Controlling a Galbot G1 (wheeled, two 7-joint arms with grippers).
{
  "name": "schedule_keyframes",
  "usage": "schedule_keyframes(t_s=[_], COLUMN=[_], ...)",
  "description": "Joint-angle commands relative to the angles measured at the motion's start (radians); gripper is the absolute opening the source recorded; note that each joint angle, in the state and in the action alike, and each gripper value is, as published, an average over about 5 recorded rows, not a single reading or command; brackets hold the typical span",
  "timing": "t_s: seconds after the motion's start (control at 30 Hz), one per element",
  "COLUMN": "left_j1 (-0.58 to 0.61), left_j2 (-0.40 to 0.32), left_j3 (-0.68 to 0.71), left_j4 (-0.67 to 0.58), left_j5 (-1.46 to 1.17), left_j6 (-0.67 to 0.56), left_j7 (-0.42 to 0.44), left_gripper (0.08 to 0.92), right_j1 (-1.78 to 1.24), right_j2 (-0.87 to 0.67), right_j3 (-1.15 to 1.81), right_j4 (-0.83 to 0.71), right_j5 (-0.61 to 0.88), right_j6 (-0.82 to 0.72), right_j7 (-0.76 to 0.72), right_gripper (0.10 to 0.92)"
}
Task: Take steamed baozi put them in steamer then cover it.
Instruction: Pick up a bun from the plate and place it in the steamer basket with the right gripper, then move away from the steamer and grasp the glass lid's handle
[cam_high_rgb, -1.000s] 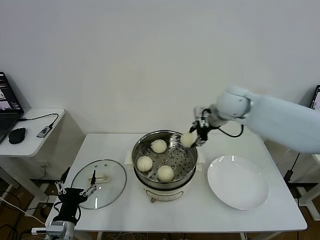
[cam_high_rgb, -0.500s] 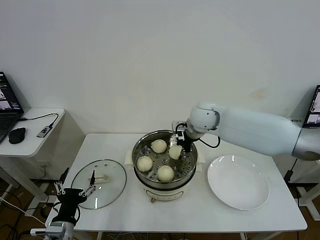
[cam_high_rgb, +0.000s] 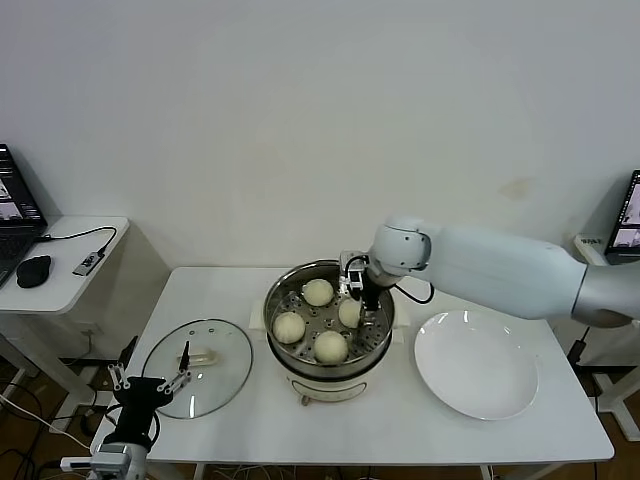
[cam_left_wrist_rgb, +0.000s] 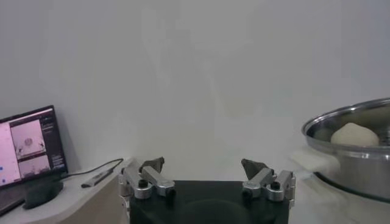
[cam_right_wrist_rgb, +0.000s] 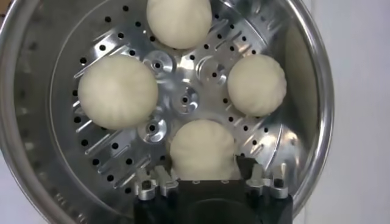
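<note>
The steamer (cam_high_rgb: 330, 368) stands mid-table with four cream-white baozi on its perforated tray. Three lie free (cam_high_rgb: 318, 292) (cam_high_rgb: 289, 326) (cam_high_rgb: 331, 346). My right gripper (cam_high_rgb: 357, 292) reaches down into the pot and is letting go of the fourth baozi (cam_high_rgb: 349, 313), which rests on the tray at the right side. In the right wrist view this baozi (cam_right_wrist_rgb: 202, 149) sits between my fingers (cam_right_wrist_rgb: 263, 180). The glass cover (cam_high_rgb: 197, 352) lies flat on the table left of the steamer. My left gripper (cam_high_rgb: 150, 384) is held raised at the table's front left corner, open and empty.
An empty white plate (cam_high_rgb: 476, 365) lies right of the steamer. A side table (cam_high_rgb: 60, 285) at far left holds a laptop, a mouse and a cable. The left wrist view shows the steamer's rim (cam_left_wrist_rgb: 347, 119) with one baozi (cam_left_wrist_rgb: 355, 134).
My right gripper carried the fourth baozi from above the steamer's right rim leftward and down into the pot. It now rests on the tray. The left arm has not moved.
</note>
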Motion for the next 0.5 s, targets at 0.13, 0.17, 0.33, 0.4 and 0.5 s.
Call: schedule_keyframes(t_s=[0.13,0.17,0.33,0.4,0.5], left_j1=[-0.002,-0.002,-0.007,-0.01,-0.012], left_j2=[0.0,-0.001,-0.004,-0.007,-0.012], left_j3=[0.009,0.01,0.011,0.011,0.011], left_j4=[0.0,0.0,0.008,0.015,0.018], left_j5=[-0.019,-0.02,-0.025,-0.027,-0.024], left_j6=[0.0,-0.001,-0.007,-0.01,-0.013], left_j7=[0.006,0.007,0.005,0.004,0.003], left_gripper=[0.823,0.823,0.823,0.823,0.823], right_j1=[-0.038,-0.071,-0.387,-0.585,-0.882], right_j2=[-0.271,-0.317,-0.5,-0.545,-0.564], right_j3=[0.191,0.221,0.483,0.644,0.888], right_j4=[0.219,0.25,0.374,0.413,0.458], right_j5=[0.03,0.045,0.108,0.103,0.07], right_j6=[0.038,0.053,0.211,0.305,0.419], right_j7=[0.167,0.221,0.504,0.612,0.731], right_gripper=[0.822,0.822,0.823,0.823,0.823])
